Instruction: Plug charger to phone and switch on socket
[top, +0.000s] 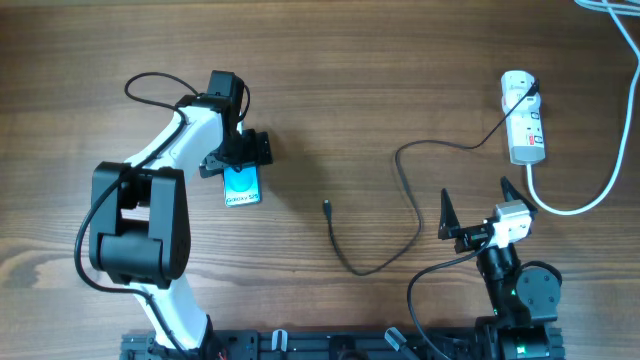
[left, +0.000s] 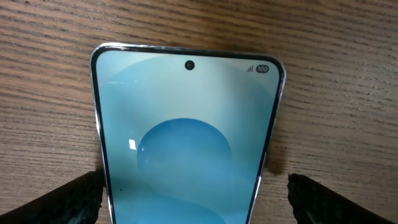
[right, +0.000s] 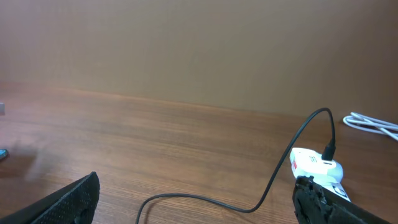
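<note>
Left arm (top: 165, 145): stretched out from its base, white link slanting toward the far side, wrist turned back so the left gripper (top: 240, 160) points straight down. Its fingers (left: 59, 199) are spread wide, and only the dark textured tips show in the wrist view.

Right arm (top: 515, 285): folded compactly over its base. Right gripper (top: 477, 205) aims forward, roughly level, fingers (right: 68, 199) spread wide, holding nothing.
</note>
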